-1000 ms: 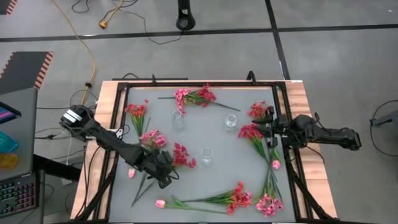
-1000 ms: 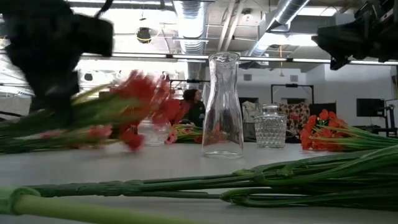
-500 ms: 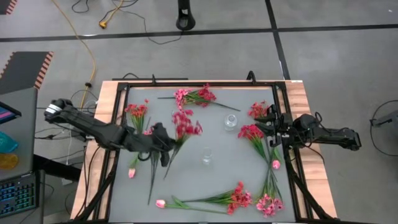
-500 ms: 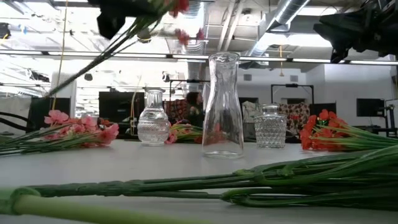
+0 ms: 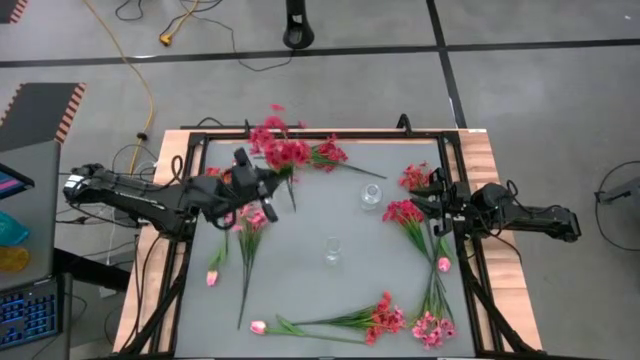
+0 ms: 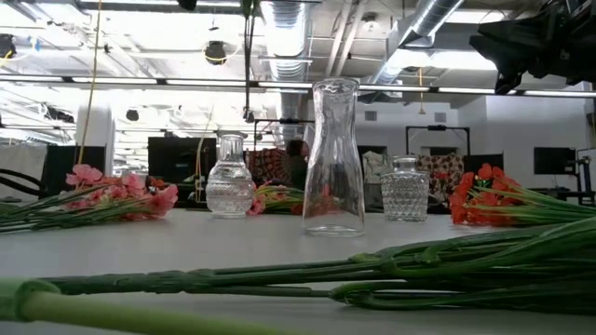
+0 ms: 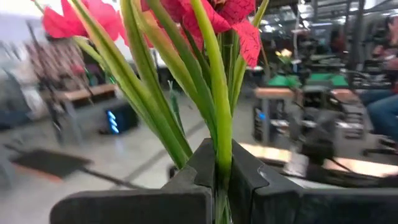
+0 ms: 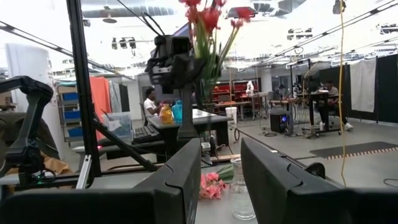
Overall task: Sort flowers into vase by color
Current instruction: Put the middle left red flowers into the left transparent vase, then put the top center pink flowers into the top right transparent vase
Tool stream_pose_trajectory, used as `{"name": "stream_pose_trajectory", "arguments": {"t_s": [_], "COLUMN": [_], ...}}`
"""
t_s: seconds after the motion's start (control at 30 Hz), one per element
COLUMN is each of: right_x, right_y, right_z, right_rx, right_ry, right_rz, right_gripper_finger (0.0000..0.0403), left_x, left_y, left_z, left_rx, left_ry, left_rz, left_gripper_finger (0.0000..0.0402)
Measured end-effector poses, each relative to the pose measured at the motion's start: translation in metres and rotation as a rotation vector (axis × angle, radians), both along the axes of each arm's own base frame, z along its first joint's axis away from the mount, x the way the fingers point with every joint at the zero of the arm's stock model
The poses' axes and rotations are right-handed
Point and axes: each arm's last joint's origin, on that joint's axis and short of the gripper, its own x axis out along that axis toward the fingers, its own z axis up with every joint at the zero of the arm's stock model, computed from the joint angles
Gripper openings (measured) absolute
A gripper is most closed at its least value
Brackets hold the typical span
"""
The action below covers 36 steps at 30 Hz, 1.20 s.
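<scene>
The left claw (image 5: 262,190) is clenched on the green stem of a red spray (image 5: 277,150), holding it upright and well clear of the desk (image 5: 300,235); the left wrist view shows the stem pinched between the two dark fingers (image 7: 193,177) with the blossoms above. From overhead this claw hangs over the far left part of the desk, near the far edge. The right claw (image 5: 436,207) waits at the right edge beside a red bunch (image 5: 404,213), its fingers standing apart with nothing between them. Three glass vases stand on the desk: a tall carafe (image 6: 333,158), a round-bellied vase (image 6: 229,186) and a cut-glass jar (image 6: 404,189); all look empty. The step in hand seems to be carrying the lifted spray toward the far edge. Next, the spray needs lowering to the desk near the far edge and letting go. Other sprays and pink tulip buds (image 5: 443,264) lie scattered, unsorted
</scene>
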Motion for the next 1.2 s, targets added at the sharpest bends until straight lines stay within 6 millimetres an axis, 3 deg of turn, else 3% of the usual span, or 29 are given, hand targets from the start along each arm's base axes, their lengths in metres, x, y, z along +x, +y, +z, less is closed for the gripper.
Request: {"name": "stream_pose_trajectory", "arguments": {"t_s": [0.3, 0.8, 1.2], "right_x": [0.0, 0.0, 0.0], "right_y": [0.0, 0.0, 0.0], "right_z": [0.0, -0.001, -0.001], "right_rx": [0.0, -0.005, -0.007], "right_ry": [0.004, 0.008, 0.008], "right_rz": [0.0, -0.002, -0.003], "right_gripper_finger": [0.0141, 0.0141, 0.0141], "left_x": [-0.003, -0.003, 0.0], "left_y": [0.026, 0.04, 0.043], "left_z": [0.005, -0.014, -0.021], "left_rx": [0.121, 0.019, -0.057], "left_ry": [0.049, 0.173, 0.176], "left_rz": [0.15, 0.193, 0.204], "left_gripper_finger": [0.0, 0.0003, 0.0085]}}
